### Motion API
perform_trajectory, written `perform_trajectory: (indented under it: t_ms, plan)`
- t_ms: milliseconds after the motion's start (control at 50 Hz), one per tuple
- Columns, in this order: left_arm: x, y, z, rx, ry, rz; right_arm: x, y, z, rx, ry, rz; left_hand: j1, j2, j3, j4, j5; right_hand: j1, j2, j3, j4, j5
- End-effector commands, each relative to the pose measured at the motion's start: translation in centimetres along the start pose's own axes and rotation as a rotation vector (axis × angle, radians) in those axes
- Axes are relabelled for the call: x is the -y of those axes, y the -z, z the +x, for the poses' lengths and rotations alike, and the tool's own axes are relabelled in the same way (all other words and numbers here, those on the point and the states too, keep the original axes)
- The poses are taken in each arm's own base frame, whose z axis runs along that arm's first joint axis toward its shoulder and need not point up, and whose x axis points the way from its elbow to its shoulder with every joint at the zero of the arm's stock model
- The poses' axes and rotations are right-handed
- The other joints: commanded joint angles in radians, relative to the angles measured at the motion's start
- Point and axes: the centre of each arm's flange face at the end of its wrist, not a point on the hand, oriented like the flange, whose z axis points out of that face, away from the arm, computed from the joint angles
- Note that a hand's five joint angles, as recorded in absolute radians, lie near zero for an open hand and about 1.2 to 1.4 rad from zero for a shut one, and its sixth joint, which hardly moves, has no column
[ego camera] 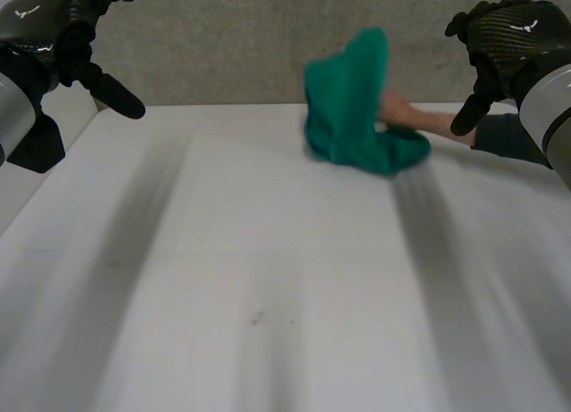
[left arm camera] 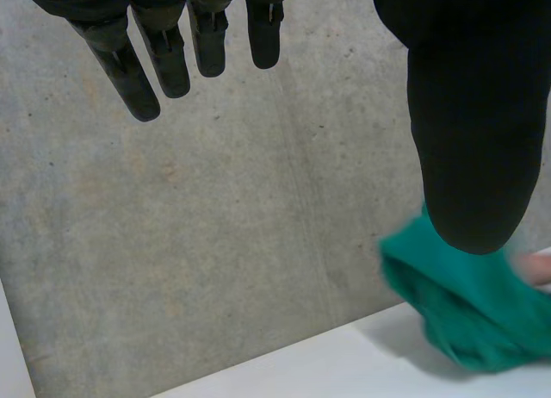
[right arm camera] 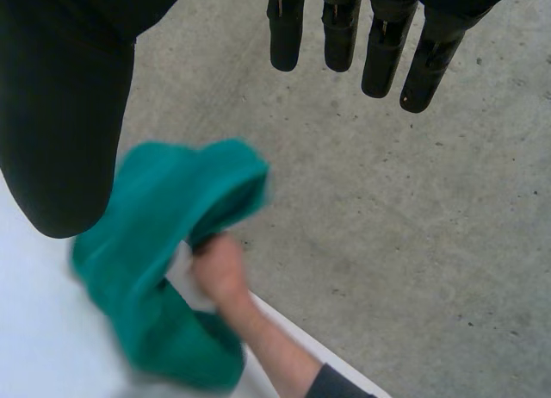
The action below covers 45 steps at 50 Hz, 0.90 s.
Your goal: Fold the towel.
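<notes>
Nothing is folded yet, I judge. The green towel [ego camera: 355, 118] is bunched up at the far edge of the counter [ego camera: 268, 278], gripped by a person's hand [ego camera: 417, 120]. My left robot hand [ego camera: 49, 28] and right robot hand [ego camera: 508, 42] hover well apart, fingers spread, holding nothing.

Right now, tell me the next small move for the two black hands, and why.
Probably hold both hands raised and wait. A person's hand grips the crumpled green cloth towel, partly lifted off the white table near its far edge. The left hand and the right hand hang open, apart from the towel; reaching in might meet the person's hand.
</notes>
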Motion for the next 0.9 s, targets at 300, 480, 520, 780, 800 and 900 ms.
perform_trajectory:
  t_ms: [300, 480, 520, 780, 800, 900]
  plan:
    - [-0.4, 0.0, 0.1, -0.006, 0.001, -0.005, -0.3, 0.0, -0.1, 0.005, 0.002, -0.008, -0.021, -0.026, -0.038, -0.030, -0.044, -0.025, -0.046, -0.036, -0.053, -0.049]
    - [-0.6, -0.1, 0.1, -0.008, 0.001, -0.010, -0.4, 0.0, -0.4, 0.013, 0.003, -0.009, -0.021, -0.026, -0.038, -0.030, -0.044, -0.025, -0.046, -0.036, -0.053, -0.049]
    - [-0.6, -0.1, 0.2, -0.009, 0.001, -0.010, -0.4, 0.0, -0.4, 0.013, 0.003, -0.009, -0.021, -0.026, -0.038, -0.030, -0.044, -0.025, -0.046, -0.036, -0.053, -0.049]
    - [-0.7, -0.2, 0.2, -0.009, 0.000, 0.007, -1.2, -0.3, -0.7, 0.029, 0.011, -0.029, -0.021, -0.026, -0.038, -0.030, -0.044, -0.025, -0.046, -0.036, -0.053, -0.049]
    - [-0.8, -0.2, 0.1, -0.009, -0.001, 0.005, -1.6, -0.5, -0.9, 0.038, 0.019, -0.043, -0.021, -0.026, -0.038, -0.030, -0.044, -0.025, -0.046, -0.036, -0.053, -0.049]
    - [-0.9, -0.2, 0.1, -0.010, 0.000, 0.002, -6.1, -1.9, -2.4, 0.109, 0.160, -0.185, -0.021, -0.026, -0.038, -0.030, -0.044, -0.025, -0.046, -0.036, -0.053, -0.049]
